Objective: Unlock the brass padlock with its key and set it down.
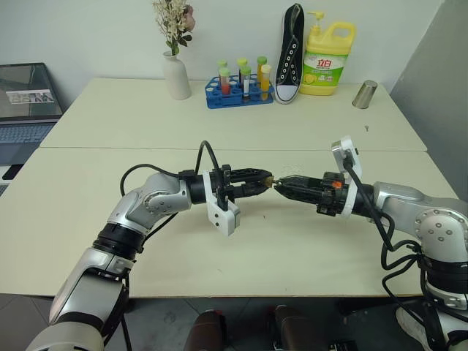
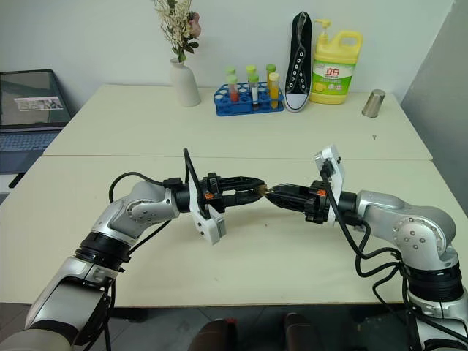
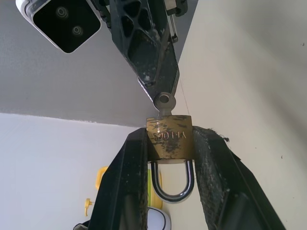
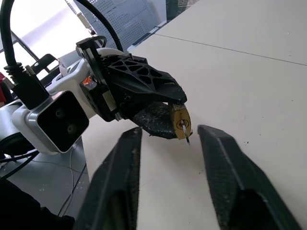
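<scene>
Brass padlock [image 3: 170,138]: gold boxy body, silvery shackle still seated, clamped between left gripper [image 3: 169,158] fingers above the table [image 1: 307,241]; key [image 3: 164,102] seated in its keyway, right gripper [image 4: 165,136] parted around the key head, not gripping; step judged key-turning, next needing closure on the head and a twist.

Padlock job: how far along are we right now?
Done: the left gripper clamps the brass padlock, and the key sits in its keyhole. In hand: the right gripper is open around the key. Left: the shackle looks seated, so turning, unlocking and setting down remain.
</scene>
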Available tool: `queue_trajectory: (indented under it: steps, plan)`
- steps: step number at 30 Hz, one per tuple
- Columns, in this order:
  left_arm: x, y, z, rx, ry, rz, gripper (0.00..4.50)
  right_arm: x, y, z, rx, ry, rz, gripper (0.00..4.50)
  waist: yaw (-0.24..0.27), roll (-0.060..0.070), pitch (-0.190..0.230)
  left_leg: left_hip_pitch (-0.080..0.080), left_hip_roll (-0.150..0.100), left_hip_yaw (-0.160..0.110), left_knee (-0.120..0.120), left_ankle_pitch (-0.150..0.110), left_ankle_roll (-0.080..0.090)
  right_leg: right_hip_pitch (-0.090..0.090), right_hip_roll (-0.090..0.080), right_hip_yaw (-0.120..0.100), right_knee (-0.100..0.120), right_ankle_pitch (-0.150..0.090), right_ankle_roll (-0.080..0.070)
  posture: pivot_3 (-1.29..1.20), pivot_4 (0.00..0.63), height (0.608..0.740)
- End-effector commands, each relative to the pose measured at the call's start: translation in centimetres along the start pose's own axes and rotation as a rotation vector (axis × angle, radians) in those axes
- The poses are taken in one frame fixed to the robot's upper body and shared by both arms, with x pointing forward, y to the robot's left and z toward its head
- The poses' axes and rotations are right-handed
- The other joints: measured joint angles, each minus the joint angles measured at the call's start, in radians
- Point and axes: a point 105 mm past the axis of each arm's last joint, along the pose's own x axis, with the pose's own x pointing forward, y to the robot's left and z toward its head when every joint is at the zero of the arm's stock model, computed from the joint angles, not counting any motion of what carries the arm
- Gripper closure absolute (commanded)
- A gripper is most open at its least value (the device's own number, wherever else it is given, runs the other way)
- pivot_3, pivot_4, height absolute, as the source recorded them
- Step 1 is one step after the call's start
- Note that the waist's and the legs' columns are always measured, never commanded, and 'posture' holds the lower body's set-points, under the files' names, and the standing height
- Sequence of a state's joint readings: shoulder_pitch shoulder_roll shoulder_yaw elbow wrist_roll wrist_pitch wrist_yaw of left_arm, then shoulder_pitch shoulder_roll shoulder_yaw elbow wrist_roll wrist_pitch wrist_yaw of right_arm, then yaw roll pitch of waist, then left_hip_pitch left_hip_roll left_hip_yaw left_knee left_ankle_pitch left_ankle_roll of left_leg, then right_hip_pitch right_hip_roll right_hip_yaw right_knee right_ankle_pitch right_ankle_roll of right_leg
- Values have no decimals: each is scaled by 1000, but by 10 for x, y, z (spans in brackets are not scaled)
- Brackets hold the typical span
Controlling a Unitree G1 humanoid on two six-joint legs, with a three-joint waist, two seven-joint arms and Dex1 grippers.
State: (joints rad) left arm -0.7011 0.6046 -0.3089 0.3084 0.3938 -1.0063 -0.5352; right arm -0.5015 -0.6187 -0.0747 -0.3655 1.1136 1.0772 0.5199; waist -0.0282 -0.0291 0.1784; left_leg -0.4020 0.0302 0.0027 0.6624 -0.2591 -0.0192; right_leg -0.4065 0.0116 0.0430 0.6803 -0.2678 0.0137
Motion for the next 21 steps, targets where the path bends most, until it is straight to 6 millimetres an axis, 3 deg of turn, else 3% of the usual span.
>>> queue_trajectory:
  steps: [1, 2, 15, 21]
  plan:
    - [0, 11, 2, 26, -12, 38, 3536, 1, 5, 7, -37, -14, 19, 4186, 0, 0, 0, 0, 0, 0, 0, 0, 0, 0, 0, 0, 0, 0, 0, 0, 150, 740]
    - [0, 11, 2, 26, -13, 38, 3536, 1, 4, 7, -35, -16, 18, 4481, 0, 0, 0, 0, 0, 0, 0, 0, 0, 0, 0, 0, 0, 0, 0, 0, 150, 740]
    - [1, 10, 3, 27, -17, 38, 3536, 3, 5, 14, 26, -37, 37, 4500, 0, 0, 0, 0, 0, 0, 0, 0, 0, 0, 0, 0, 0, 0, 0, 0, 150, 740]
    - [1, 8, 6, 54, -31, 20, 3536, 2, 5, 19, 303, -47, 95, 4500, 0, 0, 0, 0, 0, 0, 0, 0, 0, 0, -4, 0, 0, 0, 0, 0, 150, 740]
